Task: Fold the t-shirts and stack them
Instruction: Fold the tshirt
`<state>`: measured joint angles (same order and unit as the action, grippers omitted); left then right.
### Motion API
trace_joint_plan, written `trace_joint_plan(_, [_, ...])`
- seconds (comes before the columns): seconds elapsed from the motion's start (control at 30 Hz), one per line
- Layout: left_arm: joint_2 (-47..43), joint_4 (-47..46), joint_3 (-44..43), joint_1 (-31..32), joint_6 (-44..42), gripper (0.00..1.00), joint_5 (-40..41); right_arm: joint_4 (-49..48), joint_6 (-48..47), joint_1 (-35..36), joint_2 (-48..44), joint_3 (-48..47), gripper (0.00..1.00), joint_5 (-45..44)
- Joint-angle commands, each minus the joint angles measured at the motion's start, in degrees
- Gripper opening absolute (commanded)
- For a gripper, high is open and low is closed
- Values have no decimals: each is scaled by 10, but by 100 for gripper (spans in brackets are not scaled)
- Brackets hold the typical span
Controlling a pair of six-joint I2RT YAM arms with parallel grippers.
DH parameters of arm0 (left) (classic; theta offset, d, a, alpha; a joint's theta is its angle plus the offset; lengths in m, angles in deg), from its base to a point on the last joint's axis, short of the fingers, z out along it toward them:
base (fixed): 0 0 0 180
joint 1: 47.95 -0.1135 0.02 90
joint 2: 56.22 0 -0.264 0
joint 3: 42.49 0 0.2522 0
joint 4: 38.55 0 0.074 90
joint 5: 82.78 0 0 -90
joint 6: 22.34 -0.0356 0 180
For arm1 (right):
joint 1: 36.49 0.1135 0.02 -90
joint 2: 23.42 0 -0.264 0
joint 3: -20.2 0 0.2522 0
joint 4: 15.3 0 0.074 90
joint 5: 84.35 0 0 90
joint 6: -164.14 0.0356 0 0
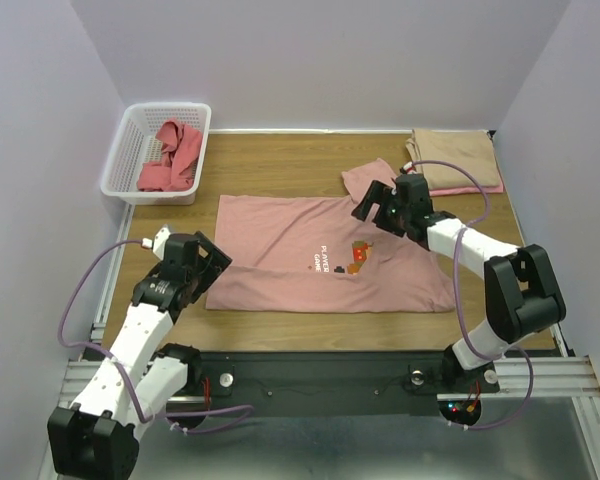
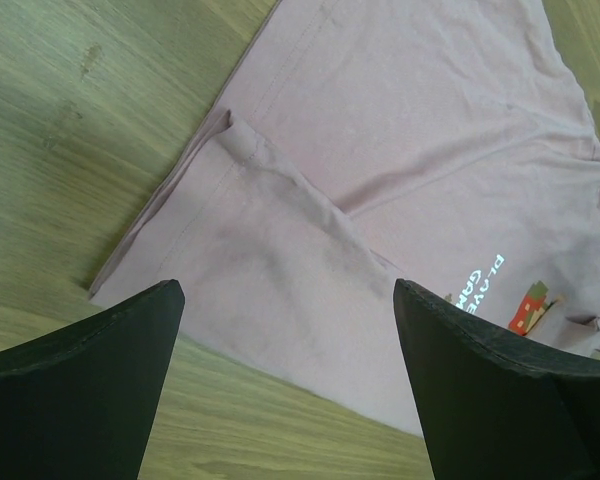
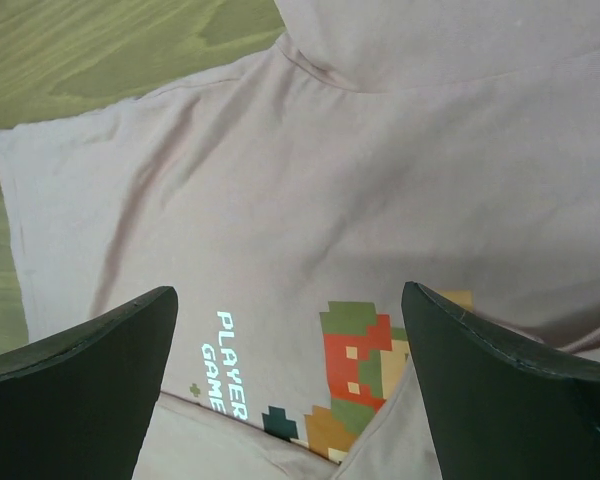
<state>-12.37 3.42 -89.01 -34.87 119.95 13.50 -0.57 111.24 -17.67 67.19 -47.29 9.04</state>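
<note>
Overhead, a wood-grain worktop (image 1: 280, 160) sits boxed in by pale lilac walls (image 1: 40, 120). The dusty pink t-shirt (image 1: 280, 260) lies spread at its middle, pixel print and white "PLAYER GAME" text facing up. The left hand (image 1: 212, 265) hangs at the shirt's left edge and the right hand (image 1: 372, 205) at its far side, both with fingers apart. A folded tan t-shirt (image 1: 458, 160) lies far right. A crumpled coral-red t-shirt (image 1: 172, 155) sits in the white lattice basket (image 1: 130, 150).

Pixel print (image 3: 355, 365) partly under cloth fold (image 3: 378, 445)

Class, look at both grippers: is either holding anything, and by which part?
Nothing is held: the left gripper and right gripper are both open above the pink t-shirt.
</note>
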Motion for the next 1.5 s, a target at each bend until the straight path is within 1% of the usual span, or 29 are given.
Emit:
trace_joint_plan(0.0, [32,-27,-29,2,-21,99,9,24,-29,0,-40,-8,100,-30])
trace_joint_plan(0.1, [59,-53,-56,2,-34,99,20,51,-67,0,-29,-32,100,-86])
trace_joint_plan(0.13, [83,-83,-65,2,-50,99,21,64,-80,0,-18,-53,100,-113])
trace_joint_plan(0.17, [100,-99,-90,2,-63,99,15,76,-92,0,-6,-74,100,-125])
trace_joint_plan(0.2, [120,-117,-107,2,-79,99,14,99,-109,-1,24,-121,100,-151])
trace_joint_plan(0.23, [165,-119,-128,2,-87,99,14,108,-116,-1,39,-144,100,-164])
trace_joint_plan(0.27, [190,-119,-171,2,-97,99,16,121,-121,-2,56,-163,100,-176])
trace_joint_plan(0.3, [213,-120,-193,2,-104,99,23,126,-130,-2,69,-186,100,-188])
trace_joint_plan(0.33, [262,-119,-212,2,-117,99,31,130,-135,-3,100,-223,100,-203])
trace_joint_plan(0.37, [287,-118,-252,2,-123,99,42,133,-140,-4,115,-244,100,-209])
trace_joint_plan(0.4, [312,-119,-272,2,-134,99,43,134,-144,-7,128,-261,100,-212])
trace_joint_plan(0.43, [360,-112,-293,2,-139,99,47,136,-155,-8,157,-297,100,-215])
trace_joint_plan(0.47, [384,-107,-333,2,-151,99,48,135,-164,-12,170,-313,100,-216])
trace_joint_plan(0.5, [426,-107,-352,2,-156,99,48,136,-170,-13,186,-330,100,-218])
trace_joint_plan(0.53, [447,-109,-368,2,-160,99,54,136,-175,-14,198,-365,100,-223])
trace_joint_plan(0.6, [489,-105,-425,2,-174,99,78,136,-192,-17,238,-399,100,-240])
trace_joint_plan(0.63, [536,-82,-448,2,-175,98,88,137,-200,-19,250,-417,100,-254])
trace_joint_plan(0.67, [560,-70,-492,2,-179,98,108,135,-214,-20,278,-450,100,-262])
trace_joint_plan(0.7, [581,-60,-514,2,-179,97,116,137,-222,-22,291,-466,100,-270])
trace_joint_plan(0.73, [622,-36,-534,2,-178,97,127,137,-229,-23,304,-479,100,-275])
trace_joint_plan(0.77, [641,-27,-570,2,-177,97,147,136,-233,-26,314,-505,100,-278])
trace_joint_plan(0.8, [674,-13,-586,2,-172,97,157,137,-239,-27,333,-514,100,-278])
trace_joint_plan(0.87, [704,3,-635,2,-163,96,186,137,-244,-30,344,-527,100,-274])
trace_joint_plan(1.0, [756,15,-686,5,-163,93,191,136,-244,-36,362,-540,100,-269])
trace_joint_plan(1.2, [803,40,-703,5,-137,88,226,136,-248,-46,395,-569,100,-267])
trace_joint_plan(1.33, [826,36,-712,5,-125,81,230,136,-244,-47,397,-558,100,-251])
trace_joint_plan(1.37, [830,37,-720,5,-123,78,228,136,-246,-47,398,-555,100,-251])
trace_joint_plan(1.43, [839,38,-725,5,-115,76,229,136,-247,-48,400,-553,100,-255])
trace_joint_plan(1.47, [843,36,-729,6,-113,69,227,136,-249,-48,400,-552,100,-257])
